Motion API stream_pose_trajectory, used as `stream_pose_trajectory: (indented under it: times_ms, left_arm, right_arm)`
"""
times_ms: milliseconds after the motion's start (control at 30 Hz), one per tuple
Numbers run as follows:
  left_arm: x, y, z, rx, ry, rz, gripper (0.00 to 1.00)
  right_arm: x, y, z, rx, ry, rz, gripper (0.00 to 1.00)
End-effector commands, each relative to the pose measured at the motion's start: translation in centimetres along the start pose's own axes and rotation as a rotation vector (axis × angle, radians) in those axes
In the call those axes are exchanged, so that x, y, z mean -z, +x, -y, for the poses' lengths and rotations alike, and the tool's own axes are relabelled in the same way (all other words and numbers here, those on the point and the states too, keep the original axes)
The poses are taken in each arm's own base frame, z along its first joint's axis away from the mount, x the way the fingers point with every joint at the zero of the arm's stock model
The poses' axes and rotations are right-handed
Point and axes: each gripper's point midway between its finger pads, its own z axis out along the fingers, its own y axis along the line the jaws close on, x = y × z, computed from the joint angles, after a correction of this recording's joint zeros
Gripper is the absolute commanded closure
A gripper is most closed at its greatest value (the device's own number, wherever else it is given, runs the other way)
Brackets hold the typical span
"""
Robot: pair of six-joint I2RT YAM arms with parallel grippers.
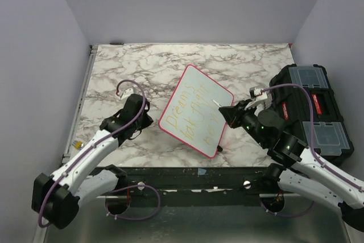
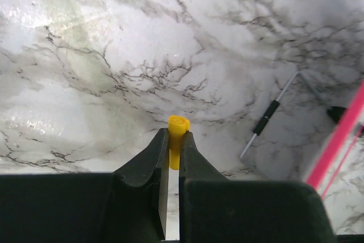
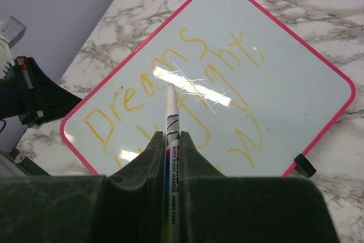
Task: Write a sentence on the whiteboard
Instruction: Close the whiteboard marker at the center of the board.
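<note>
The whiteboard [image 1: 196, 111] lies tilted like a diamond on the marble table, white with a pink rim [image 3: 273, 24]. The sentence [image 3: 133, 103] is in yellow, starting "Dreams", with more lines below it [image 1: 199, 119]. My right gripper [image 3: 172, 139] is shut on a white whiteboard marker [image 3: 170, 112], whose tip hovers over the lettering. It sits at the board's right corner [image 1: 226, 110]. My left gripper [image 2: 174, 136] is shut on the marker's yellow cap [image 2: 178, 123] above the bare marble, just left of the board [image 1: 143, 119].
A black toolbox [image 1: 310, 106] with clear lid compartments stands at the right edge, behind my right arm. A thin white rod with a black sleeve [image 2: 266, 119] lies on the marble by the board's pink rim [image 2: 335, 138]. A black clip [image 3: 305, 165] sits on the board's near edge.
</note>
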Motion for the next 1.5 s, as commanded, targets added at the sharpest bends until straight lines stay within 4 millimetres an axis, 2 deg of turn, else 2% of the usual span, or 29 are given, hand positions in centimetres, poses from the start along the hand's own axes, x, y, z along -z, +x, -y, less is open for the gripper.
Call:
stream_pose_trajectory:
  times_ms: [0, 133, 333, 500, 767, 1067, 1200, 1400, 1467]
  left_arm:
    - [2.5, -2.4, 0.2, 0.050, 0.110, 0.169, 1.00]
    - [5.0, -4.5, 1.4, 0.023, 0.256, 0.299, 1.00]
    - [8.3, -7.2, 1.6, 0.011, 0.337, 0.453, 1.00]
    - [11.4, -8.3, 4.2, -0.010, 0.496, 0.503, 1.00]
    - [16.2, -10.2, 7.3, 0.067, 0.686, 0.543, 1.00]
    - [16.0, -11.4, 7.6, 0.495, 0.703, 0.438, 1.00]
    - [15.4, -11.6, 7.9, 0.621, 0.707, 0.390, 1.00]
    - [16.1, -12.2, 9.4, 0.761, 0.794, 0.329, 1.00]
    - [15.6, -12.0, 9.7, 0.833, 0.773, 0.269, 1.00]
  right_arm:
    - [0.0, -1.5, -2.6, 0.009, -0.112, 0.018, 0.99]
    - [-0.2, -2.0, -3.5, 0.011, -0.147, 0.016, 0.99]
    - [-0.6, -2.6, -4.7, 0.024, -0.184, 0.011, 0.99]
    - [-0.9, -2.9, -5.6, 0.035, -0.220, 0.007, 0.99]
    - [-1.0, -4.3, -8.2, 0.043, -0.328, 0.024, 0.99]
    - [-1.7, -6.0, -10.1, 0.032, -0.392, 0.068, 0.99]
    - [-2.0, -6.3, -11.5, 0.038, -0.447, 0.073, 0.99]
    - [-3.1, -6.6, -12.4, 0.054, -0.473, 0.078, 0.99]
    - [-3.4, -6.7, -13.0, 0.054, -0.491, 0.080, 0.99]
